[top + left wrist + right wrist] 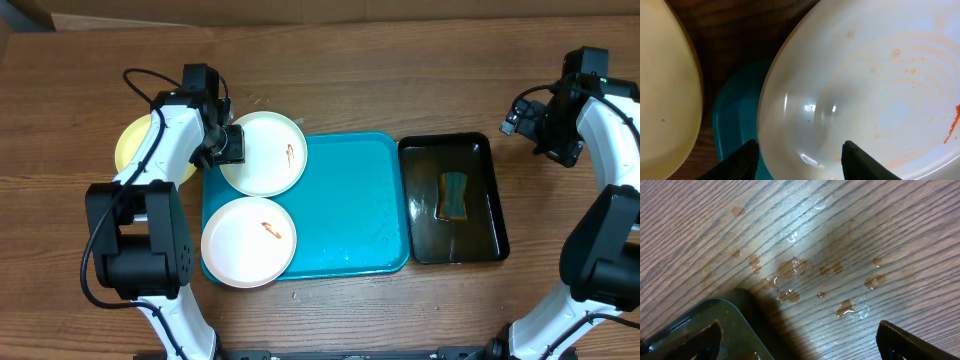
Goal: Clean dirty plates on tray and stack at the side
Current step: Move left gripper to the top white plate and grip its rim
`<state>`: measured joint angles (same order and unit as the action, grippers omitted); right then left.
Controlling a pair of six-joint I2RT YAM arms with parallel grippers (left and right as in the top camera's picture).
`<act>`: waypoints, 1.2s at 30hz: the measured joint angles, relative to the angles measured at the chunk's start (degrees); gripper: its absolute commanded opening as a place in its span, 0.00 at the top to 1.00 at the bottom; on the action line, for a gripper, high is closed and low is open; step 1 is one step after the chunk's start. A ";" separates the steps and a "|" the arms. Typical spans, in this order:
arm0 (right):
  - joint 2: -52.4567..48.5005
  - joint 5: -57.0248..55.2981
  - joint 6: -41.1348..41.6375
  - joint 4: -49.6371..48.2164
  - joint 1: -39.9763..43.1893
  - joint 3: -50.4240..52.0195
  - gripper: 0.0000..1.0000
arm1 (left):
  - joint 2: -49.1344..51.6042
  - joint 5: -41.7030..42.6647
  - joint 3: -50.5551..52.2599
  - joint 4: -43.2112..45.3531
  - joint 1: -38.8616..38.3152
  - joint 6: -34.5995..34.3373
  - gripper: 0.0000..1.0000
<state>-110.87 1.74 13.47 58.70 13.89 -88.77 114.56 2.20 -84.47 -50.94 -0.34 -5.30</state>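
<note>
White plate [865,65] carries faint orange specks [910,71] only the left wrist shows.

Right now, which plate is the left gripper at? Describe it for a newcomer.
Find the turquoise tray in the middle of the table. On its far left corner sits a white plate with a red-orange smear, its rim between the fingers of the left gripper. The other white plate lies nearer the robot; the yellow-rimmed plate is off the tray.
</note>
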 measured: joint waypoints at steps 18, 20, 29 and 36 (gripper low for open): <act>0.00 -0.02 -0.04 -0.02 0.00 0.00 0.00 | 0.00 -0.94 0.98 6.69 0.00 0.00 0.44; 0.00 0.00 -0.02 0.00 0.00 0.00 0.00 | 0.00 -0.96 1.95 8.13 0.00 0.00 0.46; 0.00 -0.04 0.00 -0.02 0.00 0.00 0.00 | 0.00 -0.37 4.31 8.33 0.00 0.92 0.71; 0.00 -0.02 0.00 -0.02 0.00 0.00 0.00 | 0.00 4.26 4.31 4.90 -0.52 1.03 0.71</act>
<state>-110.87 1.72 13.47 58.67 13.89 -88.77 114.56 6.46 -80.16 -46.04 -0.86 -4.27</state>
